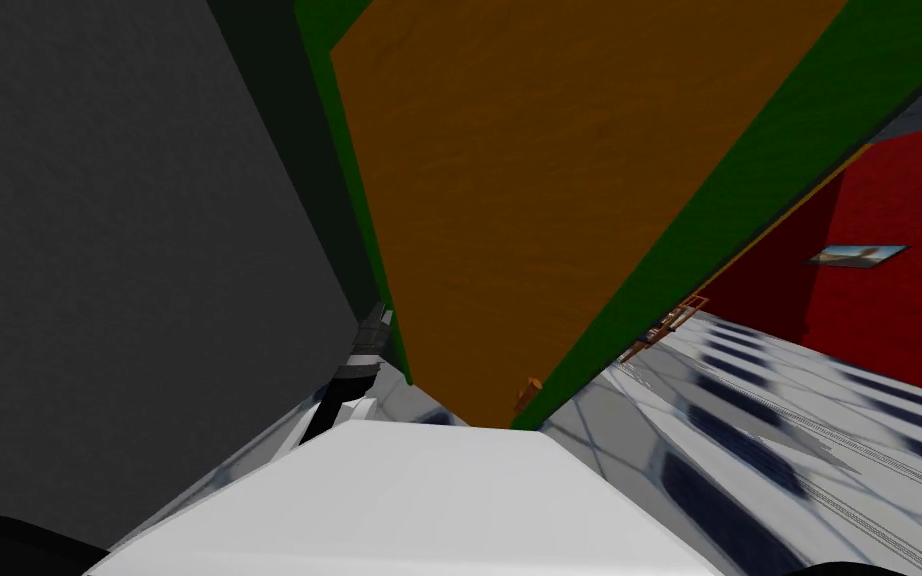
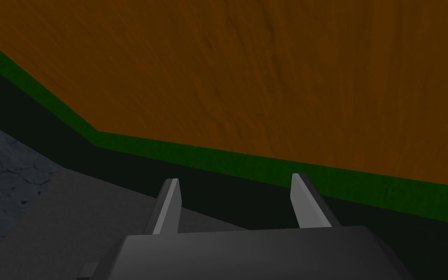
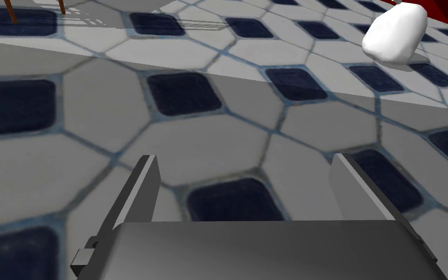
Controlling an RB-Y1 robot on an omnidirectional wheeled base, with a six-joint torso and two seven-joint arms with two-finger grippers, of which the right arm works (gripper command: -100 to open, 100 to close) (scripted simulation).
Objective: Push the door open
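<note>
The tall brown wood-grain door point(image 1: 549, 180), in its green frame point(image 1: 749, 180), stands upright straight ahead of the left gripper point(image 2: 235, 181), the nearer one; its fingers are spread and empty, close to the panel's framed edge. The right gripper point(image 3: 245, 158), likewise spread and empty, faces the grey-and-navy tiled floor point(image 3: 208, 141).

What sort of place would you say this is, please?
Probably a doorway inside a house: a brown wood-grained door in a green frame, a floor of grey tiles with dark blue squares, and a red wall with a small framed picture.

brown wood-grain door point(image 1: 549, 190) in green frame point(image 1: 649, 290), ajar
</note>
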